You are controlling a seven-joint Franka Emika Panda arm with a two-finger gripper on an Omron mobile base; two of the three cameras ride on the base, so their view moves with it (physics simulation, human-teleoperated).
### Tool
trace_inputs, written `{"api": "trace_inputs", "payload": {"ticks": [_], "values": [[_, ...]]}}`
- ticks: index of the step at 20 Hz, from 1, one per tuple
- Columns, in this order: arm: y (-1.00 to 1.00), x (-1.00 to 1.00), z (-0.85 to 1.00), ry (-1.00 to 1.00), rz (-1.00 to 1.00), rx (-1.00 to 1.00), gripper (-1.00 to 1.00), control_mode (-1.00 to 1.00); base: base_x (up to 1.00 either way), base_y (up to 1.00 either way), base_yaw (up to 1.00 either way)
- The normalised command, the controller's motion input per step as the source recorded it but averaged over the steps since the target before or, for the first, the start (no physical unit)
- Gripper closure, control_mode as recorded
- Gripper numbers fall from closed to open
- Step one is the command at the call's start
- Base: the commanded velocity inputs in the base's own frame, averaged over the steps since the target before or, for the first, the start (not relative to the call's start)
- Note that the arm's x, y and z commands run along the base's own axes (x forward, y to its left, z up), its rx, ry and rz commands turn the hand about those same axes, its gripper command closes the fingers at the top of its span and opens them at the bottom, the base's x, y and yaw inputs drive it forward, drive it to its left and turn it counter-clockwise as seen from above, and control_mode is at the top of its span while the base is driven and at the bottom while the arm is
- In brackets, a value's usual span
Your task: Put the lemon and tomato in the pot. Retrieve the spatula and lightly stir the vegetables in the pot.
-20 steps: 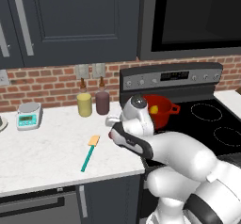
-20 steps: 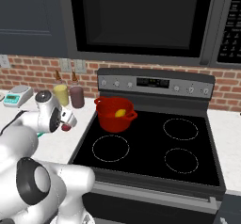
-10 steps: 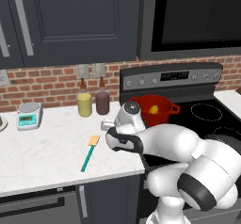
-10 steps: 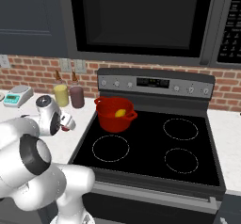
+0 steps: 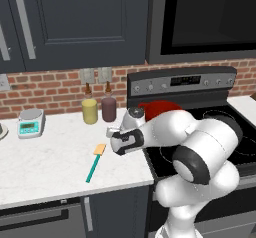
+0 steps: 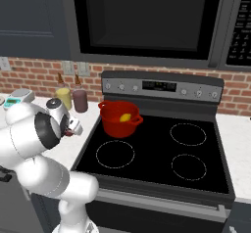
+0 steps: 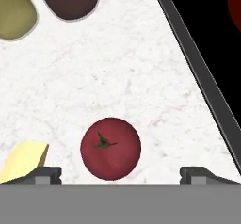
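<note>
The dark red tomato (image 7: pixel 110 148) lies on the white counter, just beyond and between the fingertips of my open gripper (image 7: pixel 121 175). Nothing is held. From the left base view the gripper (image 5: pixel 114 134) hovers over the counter beside the stove's left edge. The teal-handled spatula (image 5: pixel 94 163) lies on the counter left of the hand, and its pale blade (image 7: pixel 23 162) shows beside the tomato. The red pot (image 6: pixel 119 118) stands on the stove's back left burner with the yellow lemon (image 6: pixel 126 117) inside. My arm hides most of the pot (image 5: pixel 157 107) from the left.
A pale-yellow bottle (image 5: pixel 90 111) and a maroon bottle (image 5: pixel 108 108) stand at the brick wall behind the hand. A small kitchen scale (image 5: pixel 30 122) sits far left. The stove's raised dark edge (image 7: pixel 197 77) runs just right of the tomato.
The arm has moved in front of the pot in the left base view, the hand still over the counter. The gripper stayed open and the spatula and pot have not moved.
</note>
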Motion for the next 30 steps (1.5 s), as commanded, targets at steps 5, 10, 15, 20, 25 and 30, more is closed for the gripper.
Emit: {"api": "trace_inputs", "payload": {"ticks": [5,10,15,20,25,30], "values": [[0.19,0.23,-0.27,0.09,-0.03,0.0,-1.0,-1.0,0.0,0.0,0.0],[0.15,0.11,-0.35,0.08,-0.04,0.0,-1.0,-1.0,0.0,0.0,0.0],[0.01,0.15,-0.29,0.05,-0.04,0.0,1.0,-1.0,0.0,0.0,0.0],[0.0,0.1,-0.07,0.01,-0.04,0.0,1.0,-1.0,0.0,0.0,0.0],[0.0,-0.15,0.14,-0.04,-0.02,0.0,1.0,-1.0,0.0,0.0,0.0],[-0.18,-0.63,0.81,-0.22,0.0,0.0,1.0,-1.0,0.0,0.0,0.0]]}}
